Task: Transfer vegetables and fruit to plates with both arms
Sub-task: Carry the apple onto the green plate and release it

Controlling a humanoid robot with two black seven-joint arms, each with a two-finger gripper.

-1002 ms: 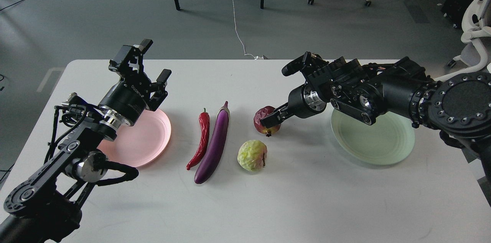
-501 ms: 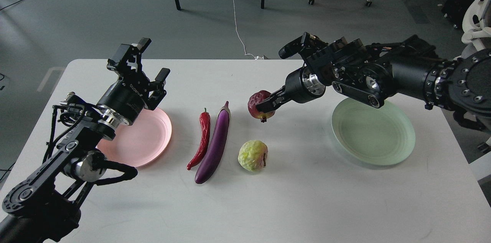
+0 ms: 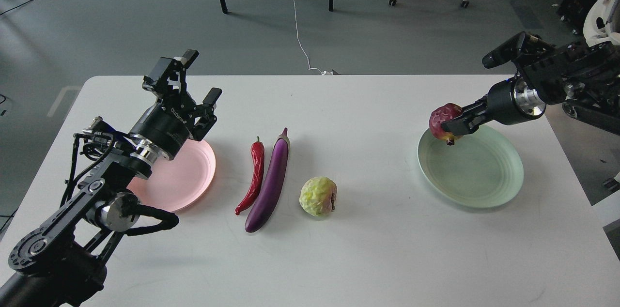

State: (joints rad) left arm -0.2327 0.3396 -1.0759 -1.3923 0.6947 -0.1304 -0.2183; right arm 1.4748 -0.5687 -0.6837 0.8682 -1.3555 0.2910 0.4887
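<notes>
My right gripper (image 3: 454, 126) is shut on the dark red fruit (image 3: 442, 118) and holds it in the air over the left rim of the mint green plate (image 3: 477, 171). My left gripper (image 3: 196, 79) is open and empty, raised above the far edge of the pink plate (image 3: 181, 176). The red chili pepper (image 3: 254, 175) and the purple eggplant (image 3: 270, 181) lie side by side on the white table between the plates. The yellow-green fruit (image 3: 317, 195) sits just right of the eggplant.
The white table (image 3: 339, 258) has bare surface along its front. My left arm's elbow (image 3: 111, 210) overlaps the pink plate's near left side. Chair and table legs stand on the grey floor behind the table.
My right gripper has lifted the dark red fruit off the table's middle and carried it right, to above the green plate's left rim. My left gripper has barely moved.
</notes>
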